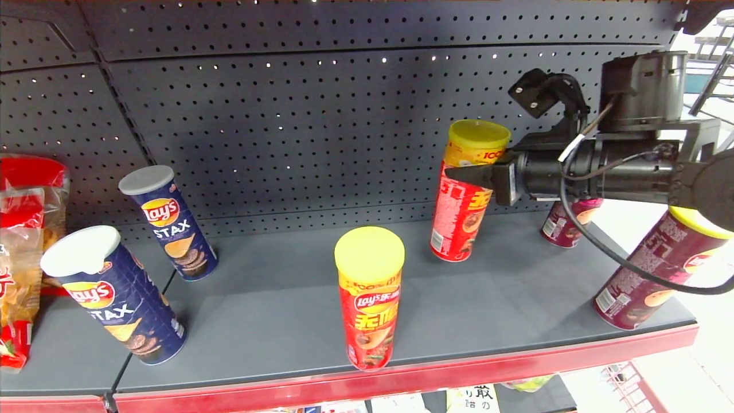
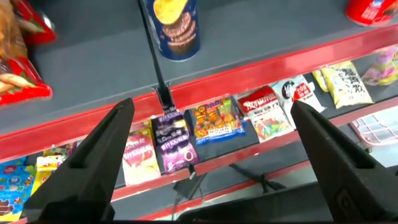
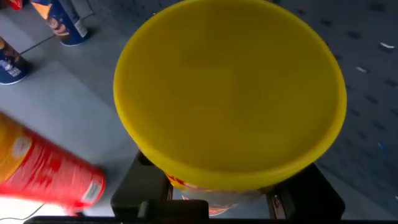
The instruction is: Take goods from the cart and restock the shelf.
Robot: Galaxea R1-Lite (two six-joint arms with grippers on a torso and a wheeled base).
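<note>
The right fingers (image 1: 471, 174) are closed on a cylindrical red can (image 1: 459, 223) with a printed label and a smooth yellow lid, at the rear of the grey shelf (image 1: 275, 310). The left fingers (image 2: 93, 162) are spread wide and hold nothing, in front of glossy snack packets (image 2: 214, 118).

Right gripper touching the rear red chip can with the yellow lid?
Touching. Head view: the right gripper clamps the red cylindrical chip can just below its yellow lid.
</note>
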